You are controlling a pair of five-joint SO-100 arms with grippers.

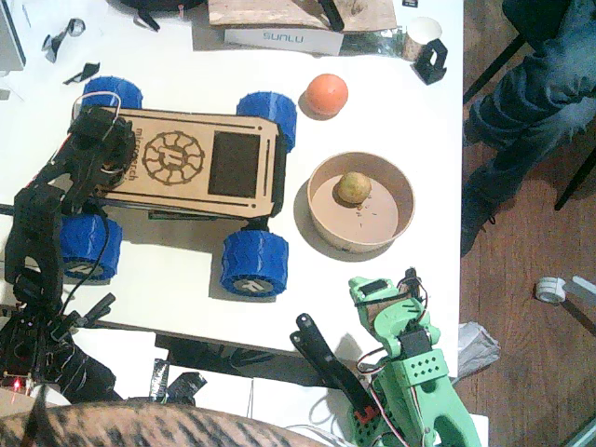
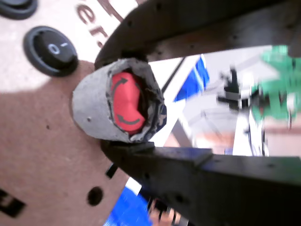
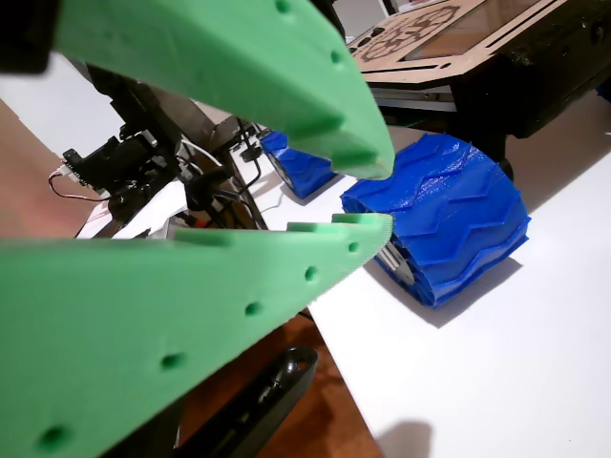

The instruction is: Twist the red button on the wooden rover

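White tabletop: the red button point(image 2: 124, 106), at the nine o'clock end of the wooden rover point(image 1: 186, 165), sits squarely between the black left gripper point(image 2: 127, 101) jaws, clenched on it. At five o'clock, the green right gripper point(image 3: 377, 196) idles, slightly parted, empty.

The white table point(image 1: 391, 289) bears the wooden rover point(image 1: 177, 177), an orange ball point(image 1: 327, 94), a bowl point(image 1: 361, 202) (perhaps wooden).

Black left arm point(image 1: 47, 233); green right arm point(image 1: 410, 372), holed claw point(image 3: 372, 196).
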